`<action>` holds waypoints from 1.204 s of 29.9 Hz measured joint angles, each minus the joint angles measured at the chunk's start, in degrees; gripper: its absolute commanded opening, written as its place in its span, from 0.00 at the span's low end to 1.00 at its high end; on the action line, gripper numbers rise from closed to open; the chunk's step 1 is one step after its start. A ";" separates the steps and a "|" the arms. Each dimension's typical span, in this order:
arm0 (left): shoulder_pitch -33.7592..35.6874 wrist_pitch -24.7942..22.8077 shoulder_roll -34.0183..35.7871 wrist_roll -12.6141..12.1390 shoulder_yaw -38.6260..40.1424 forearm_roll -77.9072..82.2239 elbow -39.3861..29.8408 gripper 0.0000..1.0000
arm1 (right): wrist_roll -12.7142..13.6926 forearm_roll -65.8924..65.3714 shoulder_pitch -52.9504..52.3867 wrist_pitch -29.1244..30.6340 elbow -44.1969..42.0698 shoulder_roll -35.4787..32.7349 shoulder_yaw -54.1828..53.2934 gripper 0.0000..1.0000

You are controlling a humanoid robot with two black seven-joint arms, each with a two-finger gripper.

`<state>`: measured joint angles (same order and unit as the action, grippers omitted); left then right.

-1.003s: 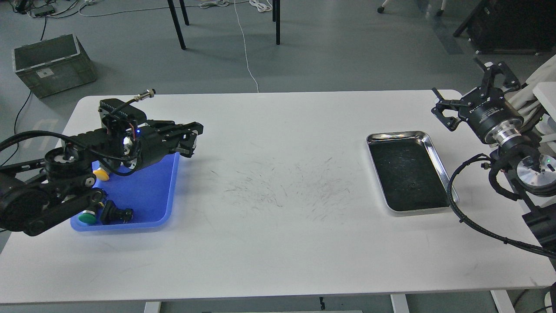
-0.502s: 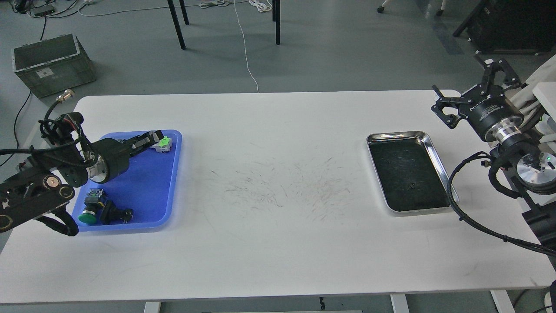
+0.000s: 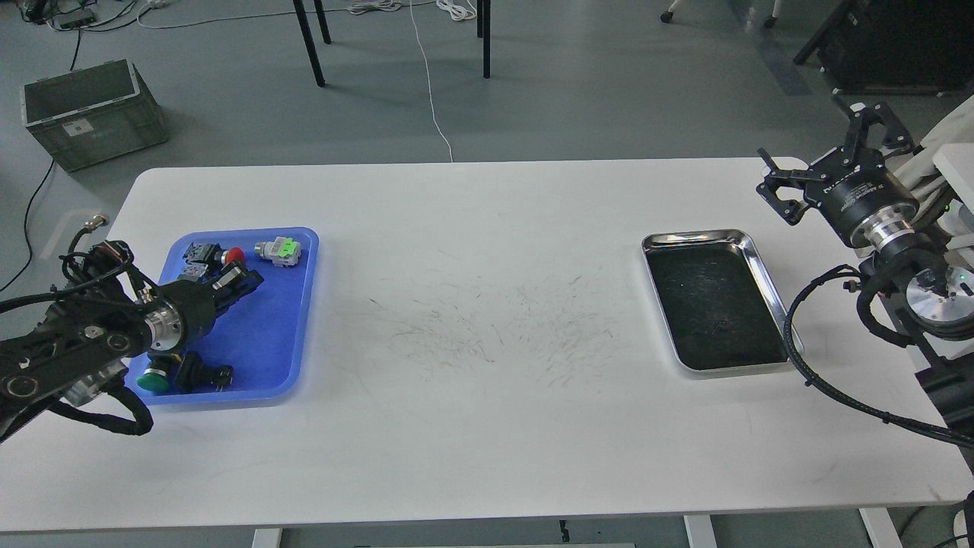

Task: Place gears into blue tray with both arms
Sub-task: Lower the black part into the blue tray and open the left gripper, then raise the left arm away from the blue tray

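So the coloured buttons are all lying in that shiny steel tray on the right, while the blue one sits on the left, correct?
Not quite. The head view shows the steel tray holding no buttons, only its dark inside. The red button, the green-capped ones and a black part lie in the blue tray, which does sit on the left.

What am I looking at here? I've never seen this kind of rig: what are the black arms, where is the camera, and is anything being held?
The camera sits in the robot's head, looking down at a white table. The black arms are its own. The left gripper hangs over the blue tray, which holds coloured push-buttons; whether it grips anything is unclear. The right gripper, fingers spread and empty, hovers beyond the steel tray. No gears can be made out.
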<state>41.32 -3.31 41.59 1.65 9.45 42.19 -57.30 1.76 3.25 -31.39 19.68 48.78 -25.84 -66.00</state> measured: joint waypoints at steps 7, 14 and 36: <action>-0.08 -0.37 -0.03 -1.37 -0.18 -0.10 0.52 0.40 | 0.00 0.00 0.03 0.00 0.00 0.00 0.00 0.99; 0.01 -0.30 -0.83 -1.67 -0.17 -0.10 2.35 0.70 | 0.00 0.00 0.05 0.00 0.00 0.00 0.00 0.99; 5.11 -3.04 -2.61 -0.42 20.10 -6.80 2.82 0.98 | 0.28 0.00 -2.19 -0.39 0.18 -0.09 1.22 0.99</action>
<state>46.43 -6.36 38.99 1.23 29.56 35.40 -54.48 2.04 3.25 -33.58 19.30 48.96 -25.93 -64.78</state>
